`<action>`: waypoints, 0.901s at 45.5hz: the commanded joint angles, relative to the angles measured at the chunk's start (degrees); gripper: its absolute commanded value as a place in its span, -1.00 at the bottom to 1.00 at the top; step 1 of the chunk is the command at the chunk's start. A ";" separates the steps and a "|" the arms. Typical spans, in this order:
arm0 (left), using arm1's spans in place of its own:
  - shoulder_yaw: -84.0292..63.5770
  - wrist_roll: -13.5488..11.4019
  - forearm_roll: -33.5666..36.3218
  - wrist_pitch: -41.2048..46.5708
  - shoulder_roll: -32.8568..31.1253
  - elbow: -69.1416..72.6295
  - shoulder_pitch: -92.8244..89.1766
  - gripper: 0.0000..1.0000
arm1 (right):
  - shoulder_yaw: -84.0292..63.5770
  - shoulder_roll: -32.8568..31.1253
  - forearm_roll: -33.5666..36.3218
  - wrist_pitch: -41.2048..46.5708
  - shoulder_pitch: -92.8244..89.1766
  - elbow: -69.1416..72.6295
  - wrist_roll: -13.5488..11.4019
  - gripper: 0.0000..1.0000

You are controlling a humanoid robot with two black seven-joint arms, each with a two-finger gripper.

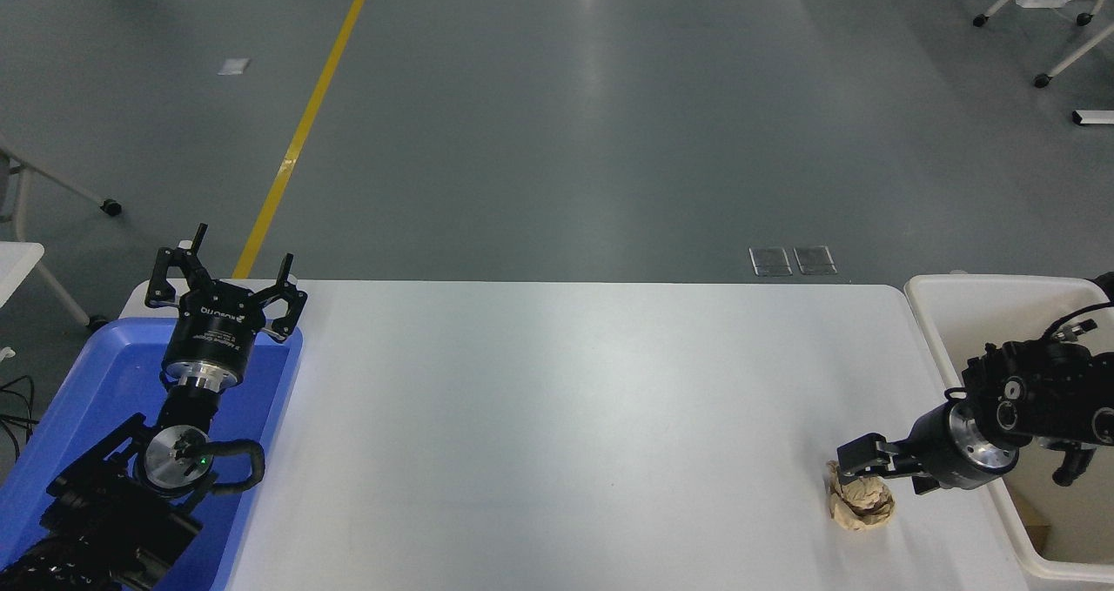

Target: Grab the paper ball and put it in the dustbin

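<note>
- Ball (pixel 862 506) lying on the table (pixel 557 417), at about 4 o'clock from the table's middle, close to the near right corner; crumpled tan paper.
- Right gripper (pixel 860 478) reaching in from 3 o'clock, low over the table, right at the ball's top edge at 12 o'clock.
- Right fingers (pixel 857 453) spread, 1 at the ball's far side and 1 at its right side; contact with the paper not clear, no pinch seen.
- Right arm (pixel 1036 399) crossing over the bin's near left rim.
- Bin (pixel 936 330) cream-white, standing just off the table's right edge at 3 o'clock, well apart from the ball's left side, close on its right; a brown scrap showing low inside by the left wall.
- Left gripper (pixel 228 278) parked at 9 o'clock over the far end of the blue tray (pixel 61 434), pointing to 12 o'clock.
- Left fingers (pixel 178 265) spread wide, holding nothing.
- Tray sitting at the table's left edge, under the left arm.
</note>
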 commanded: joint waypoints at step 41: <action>0.03 0.18 0.02 -0.09 0.00 0.01 -0.09 1.00 | -1.94 -5.42 -0.27 -1.51 6.20 3.92 1.32 -1.00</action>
